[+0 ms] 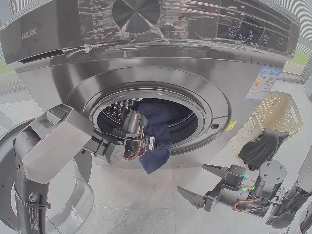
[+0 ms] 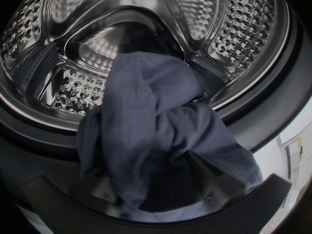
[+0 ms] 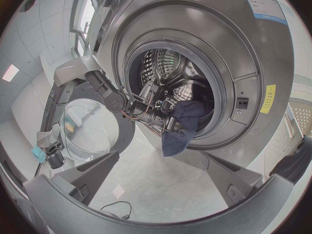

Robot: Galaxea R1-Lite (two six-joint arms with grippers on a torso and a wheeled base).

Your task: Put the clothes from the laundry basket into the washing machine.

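At mouth of washing machine (image 1: 162, 65), left pincer (image 2: 143, 163) spread wide, fingers (image 2: 214, 176) apart under navy garment (image 1: 159, 124) draped over them. Garment half inside drum (image 2: 81, 91), rest hanging over door rim down front panel. Glass door (image 3: 87, 130) swung open at left. Right pincer (image 1: 191, 177) released, empty, low over floor. Cream laundry basket (image 1: 279, 111) beside machine at right; black garment (image 1: 263, 147) draped over its rim.

Bright, even daylight came from windows (image 3: 82, 20) beside the washing machine (image 1: 156, 72). Its steel drum (image 2: 97, 49) threw hard glints. Shadows were soft. Wrist views bowed outward, with black corners.
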